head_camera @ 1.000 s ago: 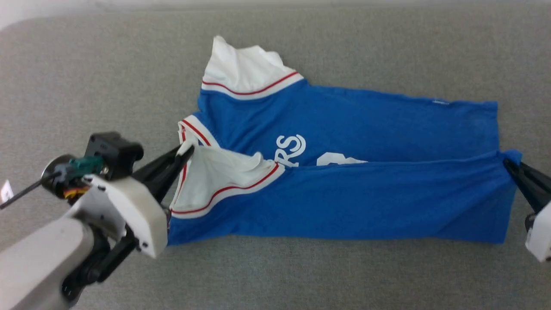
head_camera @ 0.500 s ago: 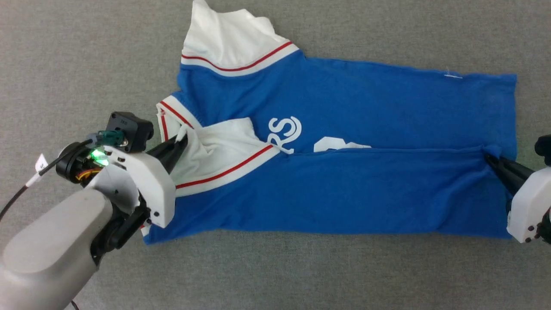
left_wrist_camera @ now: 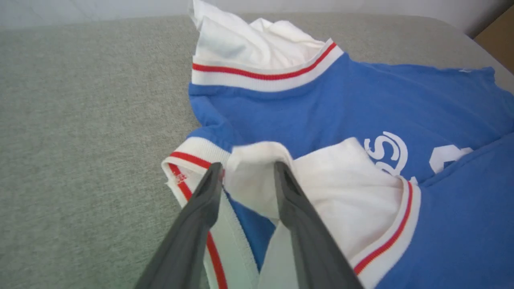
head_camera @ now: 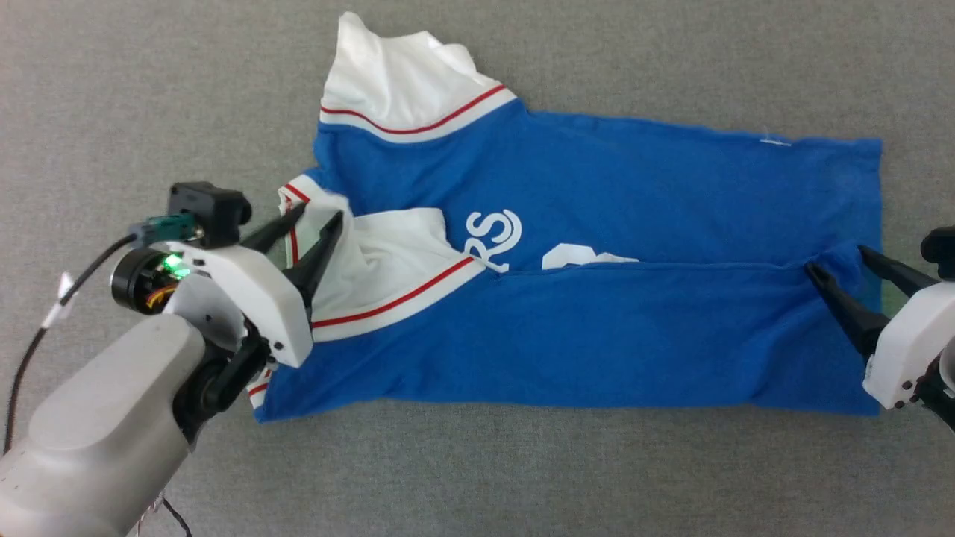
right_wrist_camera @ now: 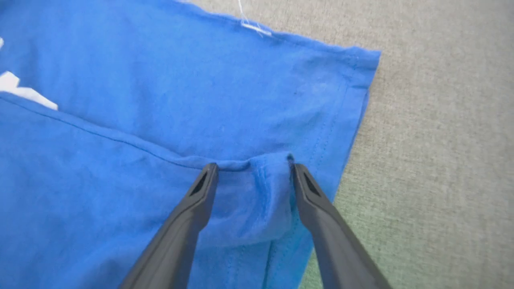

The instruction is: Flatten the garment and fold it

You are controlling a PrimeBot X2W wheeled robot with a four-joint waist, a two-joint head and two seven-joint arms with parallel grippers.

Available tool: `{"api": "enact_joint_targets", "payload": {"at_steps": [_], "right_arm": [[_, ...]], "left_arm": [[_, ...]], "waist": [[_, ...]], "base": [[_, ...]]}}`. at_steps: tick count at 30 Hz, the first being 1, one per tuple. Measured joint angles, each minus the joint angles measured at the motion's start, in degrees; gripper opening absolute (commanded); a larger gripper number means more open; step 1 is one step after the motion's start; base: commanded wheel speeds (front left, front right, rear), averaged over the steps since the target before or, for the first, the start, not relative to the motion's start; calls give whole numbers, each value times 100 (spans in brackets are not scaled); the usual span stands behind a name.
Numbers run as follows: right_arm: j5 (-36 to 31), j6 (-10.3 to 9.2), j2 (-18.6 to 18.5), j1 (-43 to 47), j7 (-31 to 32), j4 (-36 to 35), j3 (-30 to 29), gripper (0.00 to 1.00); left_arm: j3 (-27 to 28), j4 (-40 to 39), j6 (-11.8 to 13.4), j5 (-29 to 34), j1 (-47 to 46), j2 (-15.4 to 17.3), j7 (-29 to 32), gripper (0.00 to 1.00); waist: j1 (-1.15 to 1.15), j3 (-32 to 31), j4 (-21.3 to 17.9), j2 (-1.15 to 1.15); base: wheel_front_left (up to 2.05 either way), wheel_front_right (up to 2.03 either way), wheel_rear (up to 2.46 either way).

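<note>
Left gripper (head_camera: 322, 213), jaws part-open around the white sleeve end (head_camera: 388, 246) but clamping nothing, and right gripper (head_camera: 839, 261), spread wide astride the hem corner (right_wrist_camera: 261, 188), could each snag the garment (head_camera: 597, 186), lying half-folded on the grey surface (head_camera: 149, 89), and drag its fold open if they lift away

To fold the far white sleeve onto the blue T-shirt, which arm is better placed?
Left, probably. The left gripper stands open beside the collar, near the far white sleeve; the right gripper is open at the hem, the opposite end.
</note>
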Motion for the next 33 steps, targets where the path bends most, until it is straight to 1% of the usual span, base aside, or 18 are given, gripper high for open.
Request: {"api": "enact_joint_targets", "payload": {"at_steps": [3, 5, 7, 9, 11, 13, 14, 17, 20, 22, 24, 26, 28, 30, 31, 33], "right_arm": [[110, 0, -10, 75, -168, -167, -127, 100], [178, 0, -11, 224, -325, -364, -372, 100], [99, 0, -3, 473, -539, -590, -708, 100], [-160, -1, 91, 782, -742, -789, -1167, 100], [-504, -2, 352, 1134, -877, -1014, -1688, 100], [-809, -4, 756, 1535, -910, -1302, -2141, 100], [-1051, -5, 965, 1737, -944, -1461, -2328, 100], [-1740, -7, 1619, 2258, -1076, -1957, -2738, 100], [-2309, -4, 2252, 2671, -1247, -2313, -2911, 100], [-2563, -5, 2599, 2888, -1388, -2423, -2976, 100], [-2727, -5, 2876, 3064, -1477, -2457, -2988, 100], [-2809, -5, 3040, 3188, -1503, -2460, -2984, 100], [-2907, -5, 3086, 3253, -1524, -2469, -2955, 100], [-2939, -5, 3108, 3250, -1523, -2503, -2928, 100], [-2967, -5, 3106, 3247, -1523, -2523, -2911, 100], [-2997, -5, 3098, 3238, -1488, -2547, -2915, 100]], "left_arm": [[258, -243, 15, -130, 142, 67, -400, 100], [482, -599, 160, -159, 344, 199, -809, 100], [751, -1043, 447, -145, 627, 349, -1249, 100], [1131, -1539, 880, 26, 983, 480, -1493, 100], [1628, -2100, 1350, 445, 1397, 504, -1547, 100], [2178, -2740, 1722, 1120, 1879, 370, -1555, 100], [2343, -3006, 1879, 1455, 2168, 277, -1555, 100], [2665, -3473, 2180, 2121, 3211, -130, -1553, 100], [2792, -3619, 2225, 2555, 4055, -578, -1555, 100], [2866, -3602, 2214, 2682, 4434, -933, -1553, 100], [2944, -3493, 2107, 2835, 4695, -1225, -1553, 100], [3000, -3312, 1952, 2934, 4835, -1424, -1553, 100], [2987, -3069, 1753, 2987, 4864, -1502, -1553, 100], [2974, -2843, 1605, 3010, 4851, -1480, -1551, 100], [2941, -2724, 1522, 3012, 4835, -1432, -1504, 100], [2839, -2535, 1354, 3012, 4730, -1285, -1220, 100]], "waist": [[0, -144, 18, 0], [0, -253, 31, 0], [-1, -364, 53, 0], [-1, -474, 81, 0], [-1, -579, 111, 0], [-1, -676, 147, 0], [-1, -721, 164, 0], [-2, -841, 206, 0], [-2, -935, 227, 0], [-2, -983, 238, 0], [-2, -1021, 252, 0], [-1, -1053, 263, 0], [-1, -1087, 274, 0], [-1, -1119, 280, 0], [0, -1134, 282, 0], [-1, -1151, 293, 0]], "base": [[0, 0, 0], [0, 0, 0], [0, 0, 0], [0, 0, 0], [0, 0, 0], [0, 0, 0], [0, 0, 0], [0, 0, 0], [0, 0, 0], [0, 0, 0], [0, 0, 0], [0, 0, 0], [0, 0, 0], [0, 0, 0], [0, 0, 0], [0, 0, 0]]}}
